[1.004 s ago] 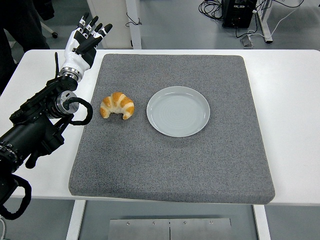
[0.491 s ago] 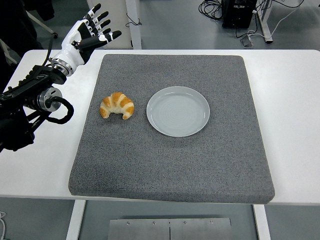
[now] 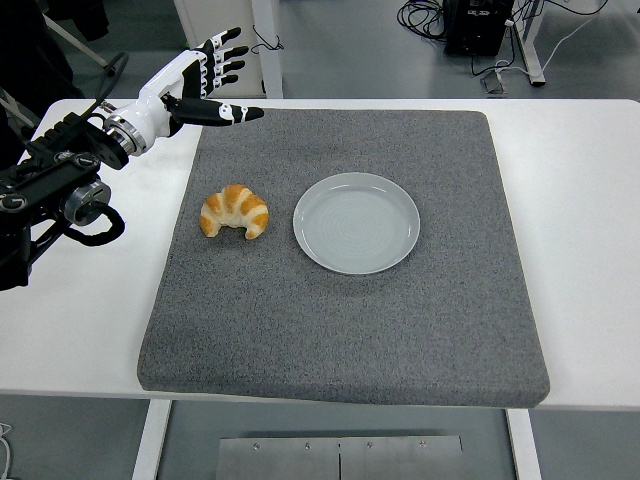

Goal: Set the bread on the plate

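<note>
A golden croissant (image 3: pixel 235 211) lies on the grey mat (image 3: pixel 350 320), left of centre. A pale grey round plate (image 3: pixel 356 222) sits empty on the mat just right of the croissant. My left hand (image 3: pixel 215 82) is white with black fingertips, fingers spread and holding nothing. It hovers above the mat's far left corner, behind and above the croissant, well apart from it. The right arm is out of view.
The grey mat covers most of the white table (image 3: pixel 580 200). Beyond the table's far edge are white table legs (image 3: pixel 265 45) and cables (image 3: pixel 430 15) on the floor. A dark shape stands at the top left corner.
My left arm has swung to the right. The hand has moved from beside the mat's left edge to over its far left corner, fingers still spread. Croissant and plate have not moved.
</note>
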Tool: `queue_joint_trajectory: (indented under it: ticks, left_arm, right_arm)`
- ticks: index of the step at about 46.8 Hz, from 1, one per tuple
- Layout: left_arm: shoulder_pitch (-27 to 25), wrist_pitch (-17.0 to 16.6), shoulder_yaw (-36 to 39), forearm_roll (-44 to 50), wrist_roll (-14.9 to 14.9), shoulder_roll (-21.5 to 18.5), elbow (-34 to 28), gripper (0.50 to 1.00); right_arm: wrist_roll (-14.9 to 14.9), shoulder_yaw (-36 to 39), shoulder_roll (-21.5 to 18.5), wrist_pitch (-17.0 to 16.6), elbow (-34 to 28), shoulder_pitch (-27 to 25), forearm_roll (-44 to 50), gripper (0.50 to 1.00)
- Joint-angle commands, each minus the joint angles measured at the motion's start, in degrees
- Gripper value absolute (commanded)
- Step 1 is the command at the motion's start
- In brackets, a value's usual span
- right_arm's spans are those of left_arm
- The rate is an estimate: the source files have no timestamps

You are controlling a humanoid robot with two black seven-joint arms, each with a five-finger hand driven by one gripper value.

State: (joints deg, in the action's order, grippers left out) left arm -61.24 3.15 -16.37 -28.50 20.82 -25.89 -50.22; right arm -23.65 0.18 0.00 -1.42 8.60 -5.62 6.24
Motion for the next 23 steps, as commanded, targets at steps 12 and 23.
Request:
queue_joint_trajectory:
  ticks: [12, 23]
  left_arm:
    - [-4.33, -0.07, 7.31, -4.63, -1.74, -6.19, -6.38, 0.966]
    - [-4.86, 0.02, 8.46, -13.33, -2.54, -7.5, -6.91, 0.966]
  right_arm:
    - [0.01, -0.01, 0.0, -0.08, 0.01, -0.01, 0.0, 1.0]
    - [0.01, -0.01, 0.0, 0.01, 0.01, -0.01, 0.0, 1.0]
